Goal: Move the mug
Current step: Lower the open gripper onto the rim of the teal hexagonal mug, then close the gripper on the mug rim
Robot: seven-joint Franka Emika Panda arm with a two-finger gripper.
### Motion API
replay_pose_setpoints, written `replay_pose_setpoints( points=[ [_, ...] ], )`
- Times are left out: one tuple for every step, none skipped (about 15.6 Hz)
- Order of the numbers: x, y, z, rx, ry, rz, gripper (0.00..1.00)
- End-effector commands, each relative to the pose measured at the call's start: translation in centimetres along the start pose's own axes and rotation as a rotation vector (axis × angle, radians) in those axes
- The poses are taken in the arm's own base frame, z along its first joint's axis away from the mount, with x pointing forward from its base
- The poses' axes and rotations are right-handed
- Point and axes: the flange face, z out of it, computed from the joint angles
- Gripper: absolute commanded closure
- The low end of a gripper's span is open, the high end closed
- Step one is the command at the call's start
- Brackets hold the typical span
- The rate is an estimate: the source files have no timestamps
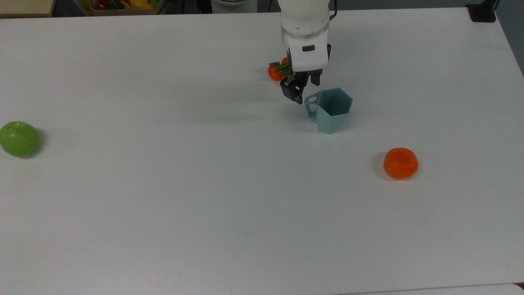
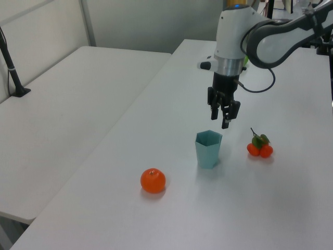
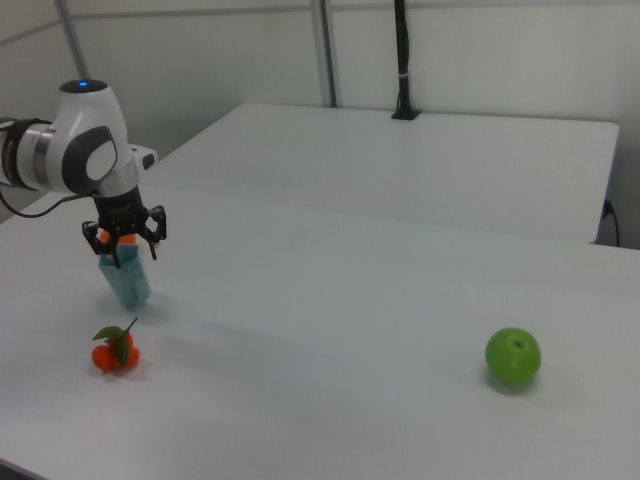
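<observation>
So the pale teal-blue faceted mug with the hexagonal rim (image 1: 330, 110) sits upright on the white worktop (image 1: 204, 184), a bit right of centre in the top view and towards the far side. Its flat handle with the round hole (image 1: 312, 105) points to the top view's left. In the left view the mug (image 2: 208, 149) stands roughly mid-worktop, and in the right view the mug (image 3: 126, 280) is over on the right view's left side, partly behind the arm's black fingers.

The white robot arm's gripper (image 1: 301, 87) hangs above the worktop just off the mug's handle side, at the top view's upper left of the rim. Its fingers (image 2: 225, 115) are spread apart with nothing between them, pointing down, and they sit above the mug's rim in the left view without touching it. The gripper (image 3: 126, 240) lines up over the mug's top in the right view.

A little cluster of small orange-red fruits with green leaves (image 1: 278, 70) lies just beyond the gripper in the top view, partly covered by the arm. A round orange (image 1: 400, 163) rests well apart from the mug, nearer and to the top view's right. A green apple (image 1: 19, 138) sits way off at the top view's left edge.
</observation>
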Motion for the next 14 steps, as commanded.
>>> replay_pose_setpoints(
  points=[
    [0.9, -1.2, 1.8, -0.018, 0.002, -0.05, 0.36],
    [0.9, -1.3, 2.2, -0.022, -0.007, -0.057, 0.38],
    [0.8, -1.1, 2.8, -0.027, -0.021, -0.063, 0.4],
    [0.8, -1.1, 3.1, -0.031, -0.029, -0.068, 0.41],
    [0.8, -1.1, 3.5, -0.029, -0.033, -0.069, 0.42],
    [0.8, -1.1, 3.6, -0.028, -0.035, -0.07, 0.44],
    [0.9, -1.1, 3.7, -0.029, -0.035, -0.071, 0.47],
    [0.8, -1.0, 3.8, -0.027, -0.038, -0.07, 0.51],
    [0.8, -1.1, 3.8, -0.028, -0.038, -0.07, 0.57],
    [0.8, -1.0, 3.8, -0.027, -0.039, -0.069, 0.62],
    [0.8, -1.1, 4.0, -0.025, -0.042, -0.07, 0.68],
    [0.8, -1.1, 4.0, -0.025, -0.042, -0.069, 0.72],
    [0.8, -1.0, 4.3, -0.022, -0.045, -0.067, 0.74],
    [0.8, -1.0, 4.3, -0.022, -0.045, -0.067, 0.77]
  ],
)
